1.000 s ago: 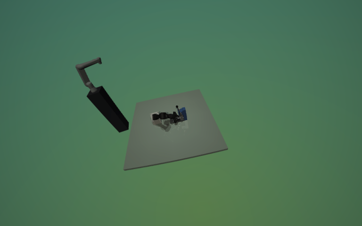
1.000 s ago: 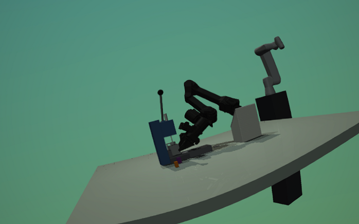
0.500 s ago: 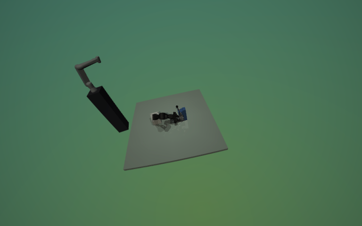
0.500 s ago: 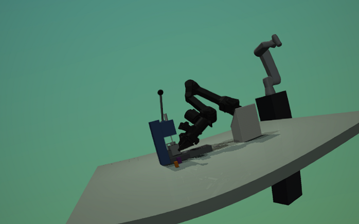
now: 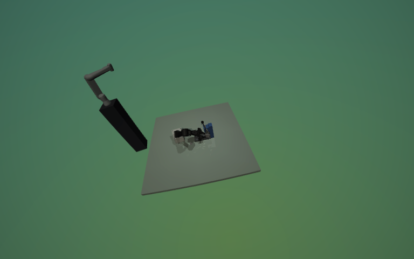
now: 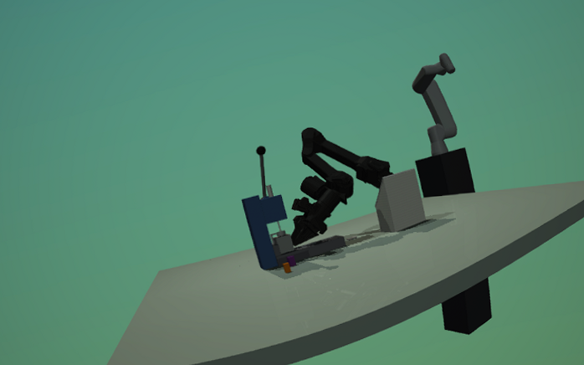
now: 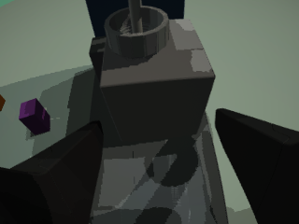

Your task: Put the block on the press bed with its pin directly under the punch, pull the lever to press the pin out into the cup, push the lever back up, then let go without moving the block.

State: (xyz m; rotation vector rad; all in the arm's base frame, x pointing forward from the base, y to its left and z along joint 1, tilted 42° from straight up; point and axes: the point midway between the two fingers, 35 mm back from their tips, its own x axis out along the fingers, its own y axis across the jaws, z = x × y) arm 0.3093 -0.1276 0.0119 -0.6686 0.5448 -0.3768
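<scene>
One step of the job looks done, or very nearly: the grey block [image 6: 284, 244] [image 7: 159, 109] sits upright at the blue lever press [image 5: 210, 128] [image 6: 257, 235], on the press bed [image 6: 325, 247] [image 7: 123, 177], below the slim punch [image 6: 279, 227] [image 7: 135, 19]. From the wrist, that rod drops into the view of the round collar [image 6: 281, 233] [image 7: 135, 44] on the block's top. I can't make out the pin, so whether it lies exactly beneath the punch, I couldn't swear. Nor can I pick out the cup.

The black-knobbed lever [image 5: 203, 124] [image 6: 262, 177] stands up, so I'd judge the pull, the push back up and the final release are all left to do. The gripper [image 5: 208, 135] [image 6: 296, 243] [image 7: 160, 123] has its jaws spread with nothing pinched between them, the fingertips just short of the block's near face.

Beside the bed, a purple block [image 6: 292, 260] [image 7: 35, 117] and an orange block [image 6: 286, 267] [image 7: 2, 103] rest on the pale grey tabletop [image 5: 195, 168] [image 6: 262, 315], which takes soft shadows and faint glints. Beyond its edge, a grey arm [image 5: 97, 73] [image 6: 440, 107] stands on a tall black pedestal [image 5: 122, 125] [image 6: 444, 173]. Dim green surroundings, warmer and yellower low down, fill the rest of the room.
</scene>
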